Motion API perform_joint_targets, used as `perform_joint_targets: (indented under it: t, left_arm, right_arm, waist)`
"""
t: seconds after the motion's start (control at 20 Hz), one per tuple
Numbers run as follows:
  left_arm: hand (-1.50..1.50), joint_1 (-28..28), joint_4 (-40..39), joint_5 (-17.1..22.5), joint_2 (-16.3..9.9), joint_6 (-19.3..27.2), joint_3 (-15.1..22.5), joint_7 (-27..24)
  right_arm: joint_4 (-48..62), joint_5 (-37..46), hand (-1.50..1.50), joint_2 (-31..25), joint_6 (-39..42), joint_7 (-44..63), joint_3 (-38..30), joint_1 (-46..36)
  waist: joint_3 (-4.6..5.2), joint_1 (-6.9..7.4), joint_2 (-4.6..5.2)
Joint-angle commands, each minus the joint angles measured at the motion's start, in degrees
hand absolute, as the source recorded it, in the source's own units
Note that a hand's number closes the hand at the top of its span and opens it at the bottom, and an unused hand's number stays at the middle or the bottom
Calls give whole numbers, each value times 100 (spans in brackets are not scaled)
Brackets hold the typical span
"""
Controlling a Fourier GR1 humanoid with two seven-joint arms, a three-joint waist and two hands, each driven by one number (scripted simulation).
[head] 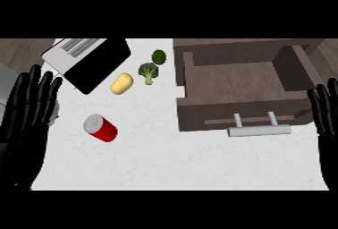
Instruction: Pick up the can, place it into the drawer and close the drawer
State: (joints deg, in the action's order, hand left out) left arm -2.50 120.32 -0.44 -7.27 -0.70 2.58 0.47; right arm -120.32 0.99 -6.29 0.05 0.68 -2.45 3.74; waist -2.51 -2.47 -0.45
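The drawer [244, 85] stands pulled out at the counter's far right corner: a dark brown wooden box with thick walls, its wood-grain floor bare, and a pale metal bar handle [259, 130] on two posts at its front face. Nothing lies inside it. The can [100, 128], a red cylinder with a silvery lid, stands upright on the white, faintly marbled counter [185, 165], near the left edge and well apart from the drawer. Toward the far edge sit a yellowish potato [121, 83], a green broccoli floret [148, 72] and a small dark green round fruit [159, 56]. A flat black slab with a white striped end [87, 60] lies at the far left corner. The left hand [27, 107] is released, fingers straight, at the left edge; the right hand [325, 112] likewise at the right edge, holding nothing.
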Motion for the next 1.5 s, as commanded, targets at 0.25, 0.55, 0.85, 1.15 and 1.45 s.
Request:
perform_joint_targets:
  t: [0.25,0.55,0.85,1.15,1.45]
  left_arm:
    - [-150,615,221,-1062,594,1271,-235,90]
    - [-150,1058,151,-1223,721,2698,7,2013]
    - [-150,897,521,-1974,726,3107,581,2696]
    - [-150,112,7,-1552,673,2692,-289,2837]
    - [-150,612,-522,-1454,726,3054,245,2271]
  right_arm:
    - [134,-373,-150,125,39,-115,-86,-399]
    - [293,-352,-150,126,-168,921,-231,130]
    - [590,-259,-150,145,-218,777,-379,-66]
    - [527,-45,-150,338,-317,782,-158,-53]
    - [348,-627,-150,4,-8,1006,-779,-43]
  waist:
    - [249,353,41]
    - [244,261,37]
    - [248,249,42]
    - [250,241,45]
    - [251,243,44]
